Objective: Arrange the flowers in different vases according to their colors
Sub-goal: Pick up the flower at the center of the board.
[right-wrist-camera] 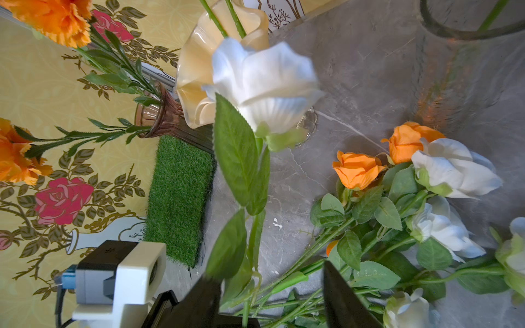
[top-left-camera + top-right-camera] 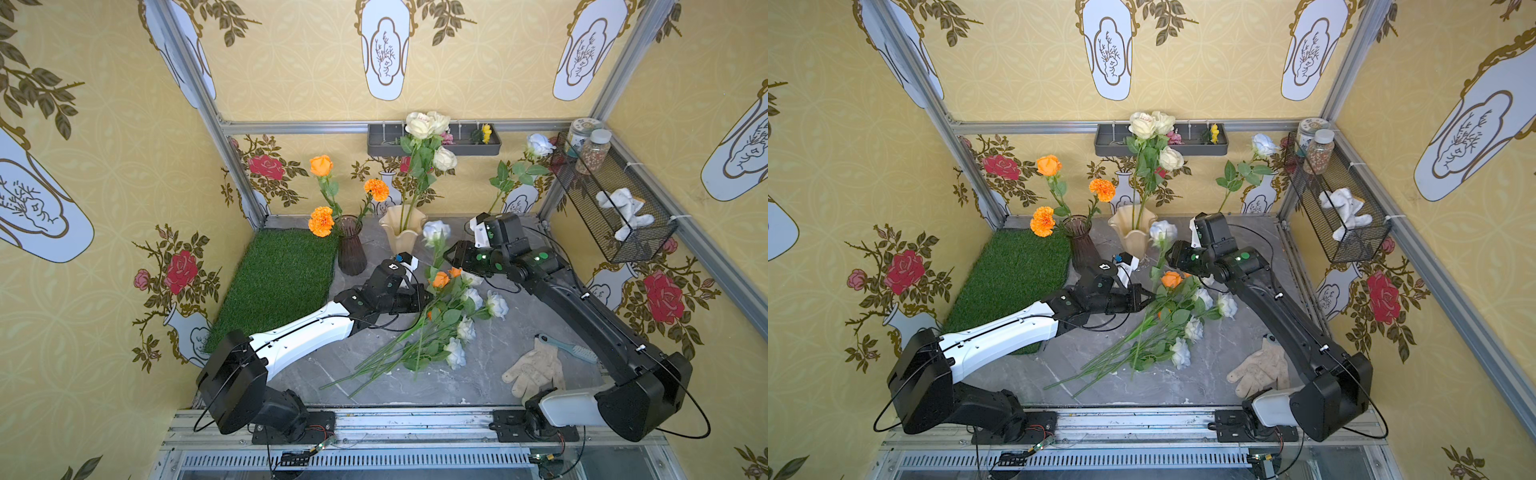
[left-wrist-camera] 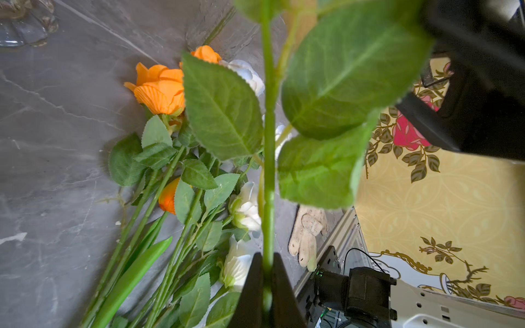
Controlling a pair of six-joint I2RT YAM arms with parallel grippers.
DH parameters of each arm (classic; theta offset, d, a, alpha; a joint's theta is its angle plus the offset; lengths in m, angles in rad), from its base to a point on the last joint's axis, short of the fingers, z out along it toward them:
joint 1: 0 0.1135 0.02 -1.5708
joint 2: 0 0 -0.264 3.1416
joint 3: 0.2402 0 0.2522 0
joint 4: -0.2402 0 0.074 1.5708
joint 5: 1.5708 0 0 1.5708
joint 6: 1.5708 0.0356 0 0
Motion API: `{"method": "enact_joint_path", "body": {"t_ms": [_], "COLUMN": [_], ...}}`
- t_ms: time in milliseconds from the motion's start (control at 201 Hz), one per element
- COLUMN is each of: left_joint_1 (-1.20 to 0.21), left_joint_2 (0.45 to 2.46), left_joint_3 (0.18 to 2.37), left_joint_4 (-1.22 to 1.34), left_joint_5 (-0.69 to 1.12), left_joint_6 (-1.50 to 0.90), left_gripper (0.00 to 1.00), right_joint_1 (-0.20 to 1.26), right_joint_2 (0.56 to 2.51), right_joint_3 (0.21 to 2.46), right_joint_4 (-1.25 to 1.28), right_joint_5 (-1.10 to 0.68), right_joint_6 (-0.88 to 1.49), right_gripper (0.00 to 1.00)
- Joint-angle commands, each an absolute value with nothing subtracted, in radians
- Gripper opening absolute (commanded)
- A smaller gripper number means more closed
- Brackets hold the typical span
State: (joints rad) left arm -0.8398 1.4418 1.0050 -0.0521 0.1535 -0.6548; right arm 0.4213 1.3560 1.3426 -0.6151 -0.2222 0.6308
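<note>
My left gripper (image 2: 426,297) (image 3: 264,284) is shut on the green stem (image 3: 268,142) of a white rose (image 2: 436,232) (image 1: 264,85), which stands upright above the table. My right gripper (image 2: 446,253) (image 1: 268,272) is open, with that stem close to one finger. Orange and white flowers (image 2: 449,324) (image 2: 1175,328) lie in a pile below both grippers. The dark purple vase (image 2: 351,249) holds an orange rose (image 2: 321,165) and marigolds (image 2: 376,189). The cream ruffled vase (image 2: 402,228) holds cream roses (image 2: 424,124). The clear glass vase (image 1: 454,71) is mostly hidden behind the right arm in both top views.
A green grass mat (image 2: 278,282) lies at the left. A work glove (image 2: 536,370) and a brush (image 2: 573,349) lie at the front right. A wire basket (image 2: 611,199) with jars hangs on the right wall. A grey shelf (image 2: 432,145) hangs on the back wall.
</note>
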Motion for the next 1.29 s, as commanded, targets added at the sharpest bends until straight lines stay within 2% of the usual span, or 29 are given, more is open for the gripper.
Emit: {"method": "enact_joint_path", "body": {"t_ms": [0, 50, 284, 438, 568, 941, 1289], "left_joint_1": [-0.849, -0.855, -0.884, -0.891, -0.901, -0.933, -0.948], "left_joint_2": [1.43, 1.427, 1.416, 1.422, 1.431, 1.431, 1.439], "left_joint_3": [0.994, 0.992, 0.996, 0.999, 1.008, 1.016, 1.025], "left_joint_4": [-0.008, -0.006, -0.004, -0.002, -0.005, -0.012, -0.015], "left_joint_5": [0.128, 0.118, 0.089, 0.086, 0.088, 0.072, 0.064], "left_joint_6": [-0.63, -0.624, -0.59, -0.583, -0.573, -0.542, -0.528], "left_gripper": [0.0, 0.0, 0.0, 0.0, 0.0, 0.0, 0.0], "right_joint_1": [0.422, 0.422, 0.444, 0.567, 0.633, 0.62, 0.587], "right_joint_2": [1.325, 1.305, 1.187, 1.112, 1.104, 1.039, 1.06], "right_joint_3": [1.326, 1.313, 1.132, 0.979, 0.948, 0.916, 0.88], "right_joint_4": [-0.577, -0.578, -0.498, -0.377, -0.348, -0.302, -0.253], "right_joint_5": [-0.22, -0.219, -0.308, -0.264, -0.221, -0.13, -0.173], "right_joint_6": [0.648, 0.657, 0.794, 0.895, 0.926, 0.975, 1.016], "right_gripper": [0.83, 0.85, 0.83, 0.79, 0.72, 0.56, 0.42]}}
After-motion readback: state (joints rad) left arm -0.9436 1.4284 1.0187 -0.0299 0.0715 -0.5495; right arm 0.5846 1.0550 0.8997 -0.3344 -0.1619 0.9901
